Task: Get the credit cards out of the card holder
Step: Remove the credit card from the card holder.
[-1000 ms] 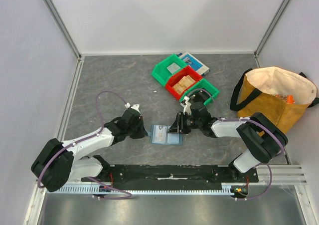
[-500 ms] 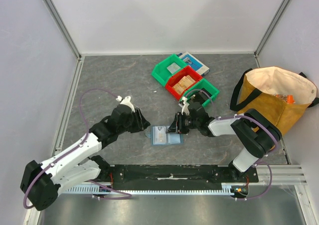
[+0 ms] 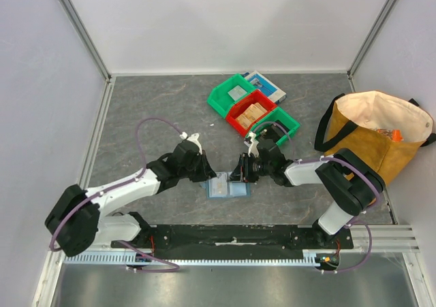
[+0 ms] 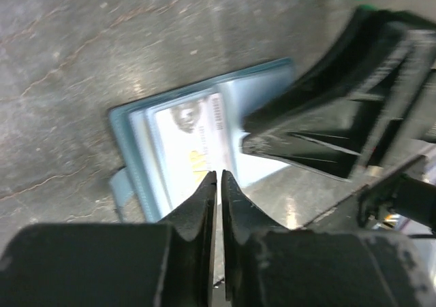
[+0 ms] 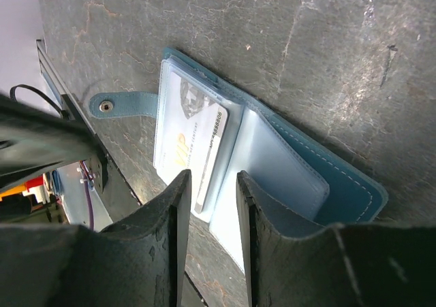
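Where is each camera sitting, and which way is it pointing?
Top external: high behind the arm bases, looking down on the table; both arms show.
Left wrist: on the left arm, looking past the left gripper, jaws nearly shut, at the card holder; the right gripper shows opposite.
Right wrist: on the right arm, looking between its parted fingers at the open holder.
Shared: both wrist views show one pale card in the holder.

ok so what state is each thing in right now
card holder: open flat, snap tab undone
credit card: in a clear sleeve, not out yet
left gripper: jaws almost together at the card, grip unclear
right gripper: open, tips at the holder's edge
tote bag: upright, mouth open
red bin: holds tan items
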Tool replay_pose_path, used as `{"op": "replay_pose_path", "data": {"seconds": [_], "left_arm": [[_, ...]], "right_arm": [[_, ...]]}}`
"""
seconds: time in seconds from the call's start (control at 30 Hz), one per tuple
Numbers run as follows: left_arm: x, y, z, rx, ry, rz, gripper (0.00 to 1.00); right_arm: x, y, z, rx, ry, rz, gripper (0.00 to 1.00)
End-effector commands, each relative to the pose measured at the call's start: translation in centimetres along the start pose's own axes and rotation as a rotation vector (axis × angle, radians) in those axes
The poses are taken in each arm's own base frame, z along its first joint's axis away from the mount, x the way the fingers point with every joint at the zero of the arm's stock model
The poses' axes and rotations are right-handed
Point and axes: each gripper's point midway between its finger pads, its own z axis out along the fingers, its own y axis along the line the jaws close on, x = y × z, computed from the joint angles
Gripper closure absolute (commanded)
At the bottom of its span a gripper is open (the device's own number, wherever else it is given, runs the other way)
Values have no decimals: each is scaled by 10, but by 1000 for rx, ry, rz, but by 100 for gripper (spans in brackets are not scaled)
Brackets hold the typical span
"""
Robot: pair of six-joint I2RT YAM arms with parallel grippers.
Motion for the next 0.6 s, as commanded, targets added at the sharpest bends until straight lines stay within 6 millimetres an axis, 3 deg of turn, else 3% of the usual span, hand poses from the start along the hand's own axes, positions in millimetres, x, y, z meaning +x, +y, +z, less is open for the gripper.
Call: {"op": "replay_pose_path", "data": {"seconds": [0.0, 0.1, 0.57], "left_arm": [[4, 13, 19, -34, -20, -38, 92], [11, 27, 29, -80, -9, -43, 98], [47, 66, 37, -181, 74, -64, 98]], "right_arm": [[-8, 8, 3, -30, -25, -36, 61], [-9, 10, 3, -39, -30, -31, 62], [-13, 14, 13, -64, -26, -30, 65]]}}
